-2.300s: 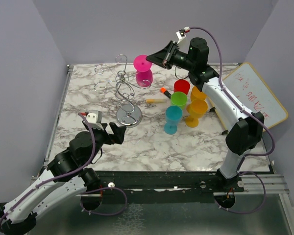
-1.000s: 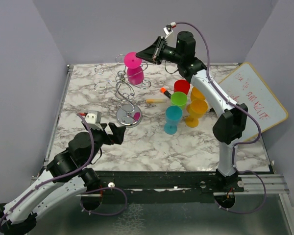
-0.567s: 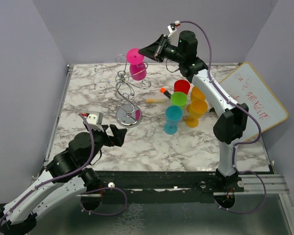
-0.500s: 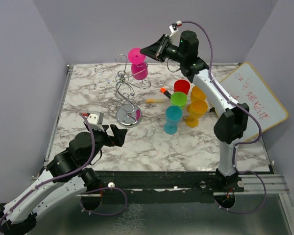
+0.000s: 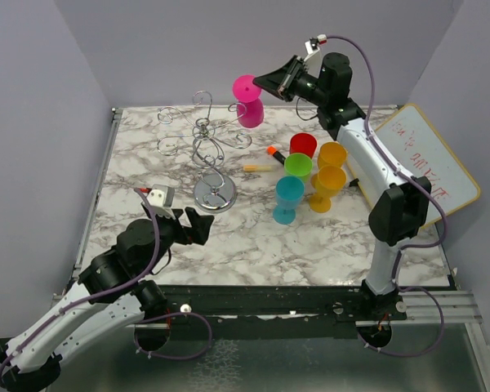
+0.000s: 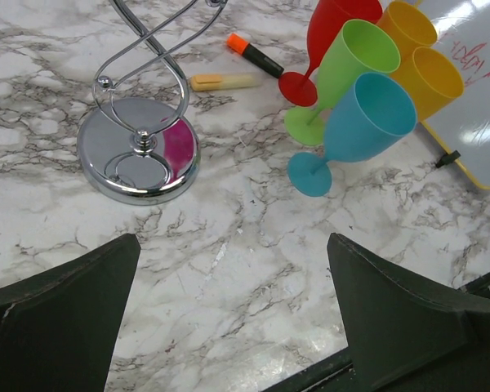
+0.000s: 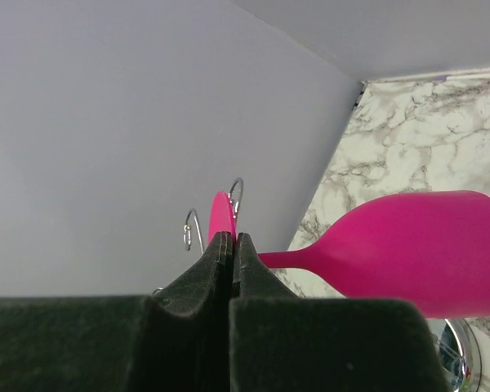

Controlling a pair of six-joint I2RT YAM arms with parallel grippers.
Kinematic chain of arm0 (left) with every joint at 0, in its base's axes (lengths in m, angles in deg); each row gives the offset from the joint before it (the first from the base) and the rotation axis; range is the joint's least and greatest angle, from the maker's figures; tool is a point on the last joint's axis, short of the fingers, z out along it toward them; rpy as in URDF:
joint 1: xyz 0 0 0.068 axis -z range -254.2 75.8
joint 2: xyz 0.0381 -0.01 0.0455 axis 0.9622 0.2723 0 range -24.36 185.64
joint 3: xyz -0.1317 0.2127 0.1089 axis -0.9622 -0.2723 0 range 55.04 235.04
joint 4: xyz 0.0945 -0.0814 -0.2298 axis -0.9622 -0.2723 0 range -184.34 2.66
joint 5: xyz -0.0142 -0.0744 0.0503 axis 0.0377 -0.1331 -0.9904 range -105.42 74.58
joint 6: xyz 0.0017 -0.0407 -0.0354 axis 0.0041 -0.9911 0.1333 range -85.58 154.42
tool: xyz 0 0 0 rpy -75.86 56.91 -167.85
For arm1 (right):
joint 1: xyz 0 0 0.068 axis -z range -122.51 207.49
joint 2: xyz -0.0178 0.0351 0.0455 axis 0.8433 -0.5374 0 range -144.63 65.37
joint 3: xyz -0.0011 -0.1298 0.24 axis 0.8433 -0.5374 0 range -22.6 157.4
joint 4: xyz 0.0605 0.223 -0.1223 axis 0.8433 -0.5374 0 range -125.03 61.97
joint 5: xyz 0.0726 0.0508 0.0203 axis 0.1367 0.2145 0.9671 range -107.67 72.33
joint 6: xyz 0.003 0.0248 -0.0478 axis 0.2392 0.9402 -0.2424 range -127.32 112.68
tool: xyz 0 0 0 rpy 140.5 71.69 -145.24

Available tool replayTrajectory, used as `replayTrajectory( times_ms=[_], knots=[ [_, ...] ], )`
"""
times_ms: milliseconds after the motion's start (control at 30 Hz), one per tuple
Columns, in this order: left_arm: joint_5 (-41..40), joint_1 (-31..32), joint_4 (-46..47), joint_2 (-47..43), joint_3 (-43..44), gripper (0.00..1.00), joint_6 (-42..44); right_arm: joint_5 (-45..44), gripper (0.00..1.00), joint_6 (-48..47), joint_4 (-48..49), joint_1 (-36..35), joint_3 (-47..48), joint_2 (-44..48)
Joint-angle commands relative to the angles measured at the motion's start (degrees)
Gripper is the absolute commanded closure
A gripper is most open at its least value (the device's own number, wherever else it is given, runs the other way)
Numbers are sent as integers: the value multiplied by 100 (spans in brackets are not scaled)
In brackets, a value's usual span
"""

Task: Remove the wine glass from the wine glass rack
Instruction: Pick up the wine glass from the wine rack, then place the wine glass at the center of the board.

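Grip on the stem explains the pose: the right pincer (image 5: pixel 260 80) is clenched on the thin stem of the pink glass (image 5: pixel 251 112), close to its foot. The glass hangs upside down in the air, with its foot to the left and its bowl to the right in the wrist view. Holding the stem probably suits a rack that hangs glasses by the foot, since the foot can then slide out along a wire arm.

The glass sits at the upper centre of the overhead frame, up and to the right of the rack (image 5: pixel 206 155). It looks apart from the scroll arms, so I judge it lifted free. The left pincer (image 5: pixel 188 222) hangs low in the lower left with its jaws spread wide and nothing in them, facing the rack's base, perhaps ready to steady it.

Counted:
- one pink glass and one rack
- five goblets (image 5: pixel 289 198) standing right of centre on the table (image 5: pixel 131 163): one red, one green, one teal, two orange
- two markers (image 5: pixel 260 167) lying between rack and goblets
- one whiteboard (image 5: pixel 429 167) at the right edge
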Motion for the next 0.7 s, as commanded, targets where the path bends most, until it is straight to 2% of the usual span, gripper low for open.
replayTrajectory(
  times_ms=[0,267,367,667],
  knots=[
    [-78,-27,102,-104,93,1,-69,172,99,-124,399,127,-159,455],
    [760,-27,273,21,246,1,348,-245,100,-787,146,148,-790,1156],
    [743,-28,244,94,416,1,538,-238,99,-973,152,150,-1178,1536],
    [931,-27,278,382,478,1,308,-272,99,-1685,189,150,-2637,3130]
  ],
)
